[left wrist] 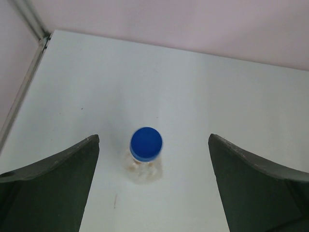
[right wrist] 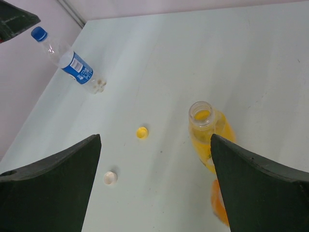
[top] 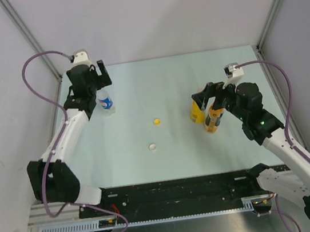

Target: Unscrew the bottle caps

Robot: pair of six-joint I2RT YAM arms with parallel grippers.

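Note:
The clear water bottle [top: 106, 103] with a blue label stands at the back left, its blue cap [left wrist: 146, 143] still on. My left gripper [top: 97, 83] hovers open above it, the cap just beyond the fingertips. The yellow juice bottle [right wrist: 206, 126] stands uncapped at the right [top: 196, 112], with the orange bottle [top: 214, 120] beside it. My right gripper [top: 205, 98] is open and empty just above these two [right wrist: 155, 137]. The yellow cap [top: 157, 121] and white cap [top: 152, 147] lie loose mid-table; both show in the right wrist view, the yellow cap [right wrist: 142, 132] and the white cap [right wrist: 110, 178].
The pale table [top: 156, 81] is walled at the back and both sides, with metal frame posts [top: 28, 35] at the corners. The arm bases and a black rail [top: 177, 191] run along the near edge.

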